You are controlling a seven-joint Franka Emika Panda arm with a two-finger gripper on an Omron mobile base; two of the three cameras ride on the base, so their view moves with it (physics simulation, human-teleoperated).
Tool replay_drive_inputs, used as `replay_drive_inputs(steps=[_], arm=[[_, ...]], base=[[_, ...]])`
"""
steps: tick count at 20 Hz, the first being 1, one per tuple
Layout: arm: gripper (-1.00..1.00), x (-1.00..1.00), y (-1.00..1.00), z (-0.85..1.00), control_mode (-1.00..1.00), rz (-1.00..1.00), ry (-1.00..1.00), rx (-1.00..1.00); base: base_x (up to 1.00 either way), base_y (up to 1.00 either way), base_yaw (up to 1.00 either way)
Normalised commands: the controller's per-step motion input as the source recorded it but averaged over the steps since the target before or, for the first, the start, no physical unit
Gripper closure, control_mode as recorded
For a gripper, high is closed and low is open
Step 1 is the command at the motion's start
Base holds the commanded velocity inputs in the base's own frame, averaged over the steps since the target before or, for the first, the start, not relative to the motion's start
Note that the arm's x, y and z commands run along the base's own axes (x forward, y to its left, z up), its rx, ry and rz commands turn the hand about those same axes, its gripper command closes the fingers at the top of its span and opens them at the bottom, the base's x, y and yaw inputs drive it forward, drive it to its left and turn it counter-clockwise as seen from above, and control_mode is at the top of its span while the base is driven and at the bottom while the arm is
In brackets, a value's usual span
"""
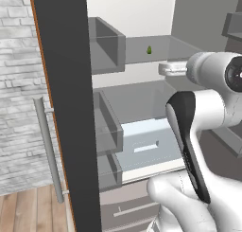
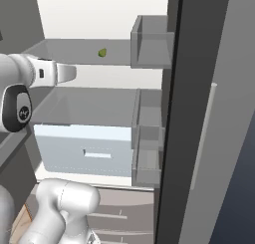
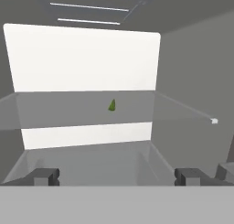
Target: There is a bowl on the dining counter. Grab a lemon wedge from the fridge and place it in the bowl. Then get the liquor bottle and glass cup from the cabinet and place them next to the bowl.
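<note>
Flat, even rendered light; no hard shadows. Fridge (image 1: 142,84) back wall reads brightest, near blown-out white in the hand view. Door edges and side walls fall dull grey. No glare. Low resolution, soft edges; lemon wedge (image 3: 112,105) a small fuzzy speck.

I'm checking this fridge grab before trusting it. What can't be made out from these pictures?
- Small green lemon wedge on the grey fridge shelf: too small in both base views to tell its shape or lie.
- Open end effector: cut off by the hand view's bottom edge.
- Pale blue-white fridge drawer: its right part is hidden behind the arm in the left base view.
</note>
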Motion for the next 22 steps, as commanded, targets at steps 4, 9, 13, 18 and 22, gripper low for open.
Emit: replay_drive_inputs(steps=[4, 9, 13, 18, 22], arm=[[-1.00, 0.31, -0.08, 0.00, -1.00, 0.00, 0.00, 0.00], [-1.00, 0.42, 0.00, 0.00, -1.00, 0.00, 0.00, 0.00], [-1.00, 0.44, 0.00, 0.00, -1.00, 0.00, 0.00, 0.00], [-1.00, 0.47, -0.03, 0.06, -1.00, -0.01, 0.02, 0.10], [-1.00, 0.55, 0.00, 0.12, -1.00, -0.07, 0.11, 0.17]], base=[[0.00, 0.00, 0.00], [0.00, 0.00, 0.00], [0.00, 0.00, 0.00], [0.00, 0.00, 0.00], [0.00, 0.00, 0.00]])
